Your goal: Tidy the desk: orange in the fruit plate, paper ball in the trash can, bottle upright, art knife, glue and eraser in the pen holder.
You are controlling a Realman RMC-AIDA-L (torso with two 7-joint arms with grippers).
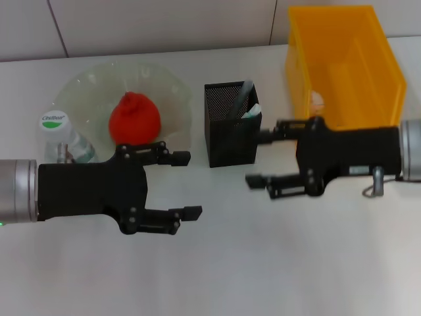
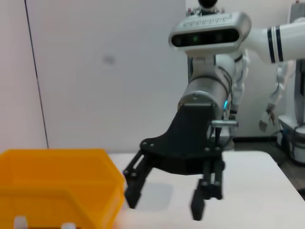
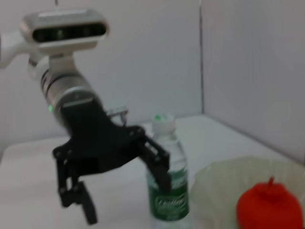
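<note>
I read the task as nearly complete: orange point(image 1: 134, 118) in fruit plate point(image 1: 172, 99), bottle point(image 1: 60, 137) upright, both beyond the spread, empty left gripper point(image 1: 187, 185). Right gripper point(image 1: 262, 158), also spread, flanks the loaded pen holder point(image 1: 229, 125).

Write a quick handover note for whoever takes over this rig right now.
Left end effector: open, empty, well above the table in front of the fruit plate.
Right end effector: open, empty, between the pen holder and the yellow trash can.
Done: orange in the plate; bottle upright beside it; something pale lies in the trash can; items stand in the pen holder, though I cannot tell which.
Left: nothing loose shows on the table; check the holder's contents.
</note>
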